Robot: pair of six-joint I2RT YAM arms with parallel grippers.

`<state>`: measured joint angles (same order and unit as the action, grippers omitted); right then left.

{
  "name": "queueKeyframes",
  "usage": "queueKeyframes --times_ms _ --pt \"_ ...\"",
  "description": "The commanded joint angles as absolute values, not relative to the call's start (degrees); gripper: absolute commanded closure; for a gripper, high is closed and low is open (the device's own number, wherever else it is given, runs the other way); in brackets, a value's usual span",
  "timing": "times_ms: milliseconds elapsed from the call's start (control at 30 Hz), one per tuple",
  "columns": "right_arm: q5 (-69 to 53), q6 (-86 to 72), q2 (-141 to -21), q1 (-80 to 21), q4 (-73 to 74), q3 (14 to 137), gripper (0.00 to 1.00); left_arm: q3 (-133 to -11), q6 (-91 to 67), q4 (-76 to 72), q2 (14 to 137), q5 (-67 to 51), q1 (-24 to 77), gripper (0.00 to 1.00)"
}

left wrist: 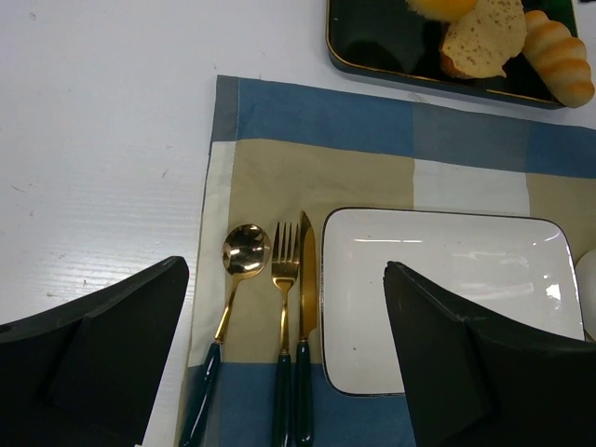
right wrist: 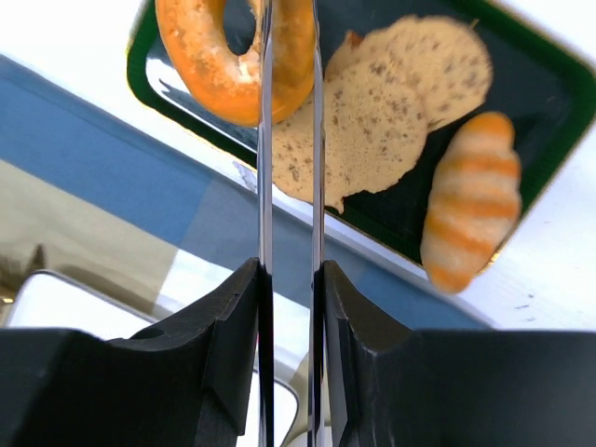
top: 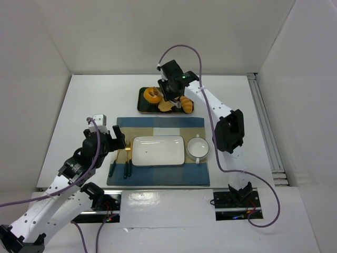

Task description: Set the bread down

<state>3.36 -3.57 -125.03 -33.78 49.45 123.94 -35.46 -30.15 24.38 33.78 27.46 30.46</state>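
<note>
The right gripper (right wrist: 291,28) is clenched on tongs that grip the bread (right wrist: 205,74). One thin prong passes through the hole and the other sits outside the ring, so the ring's wall is pinched between them. The bread is at the 9 o'clock end of a dark tray (top: 142,107), which lies on the table (top: 89,100) just past the 12 o'clock edge of a checked placemat (top: 158,174). Whether the bread rests on the tray or is lifted off it cannot be told.

A flat brown slice (right wrist: 391,112) fills the middle of the tray, and in the wrist view its edge meets the bread's ring on the 3 o'clock side. A striped golden roll (right wrist: 470,209) lies beyond the slice at the tray's 3 o'clock end, apart from the bread.

On the placemat, a white rectangular plate (top: 158,151) sits in the centre. A small white bowl (top: 198,147) with two handles stands just beside it at 3 o'clock. At the plate's 9 o'clock side lie a spoon (left wrist: 244,251), a fork (left wrist: 285,251) and a knife (left wrist: 307,270), side by side, gold with dark handles. The left gripper (left wrist: 284,270) hovers over this cutlery with its jaws spread wide, holding nothing.

The table is white and walled in by plain white panels, with a metal rail (top: 266,126) along its 3 o'clock edge.
</note>
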Motion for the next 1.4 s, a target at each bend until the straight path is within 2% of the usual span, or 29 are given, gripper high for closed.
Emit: queueKeyframes --times_ms 0,167,433,733,1067,1367 --pt "5.71 -5.01 -115.68 -34.63 42.81 122.97 1.0 -35.16 -29.27 21.8 33.66 28.48 30.15 0.0" --pt "5.1 -6.15 -113.83 -34.63 46.31 122.78 1.0 -35.16 -29.27 21.8 33.66 28.48 30.15 0.0" --pt "2.55 -10.89 -95.92 -36.21 40.52 98.56 1.0 -35.16 -29.27 21.8 33.66 28.48 30.15 0.0" --pt "-0.42 -13.45 -81.84 -39.28 41.84 82.21 1.0 -35.68 -29.79 21.8 34.19 28.48 30.15 0.0" --pt "-1.58 -16.79 -75.15 -45.34 42.63 68.74 1.0 -35.68 -30.32 21.27 34.19 27.33 30.15 0.0" --pt "-0.44 -17.31 -74.53 -46.76 41.48 63.73 1.0 -35.68 -30.84 21.27 34.19 26.81 30.15 0.0"
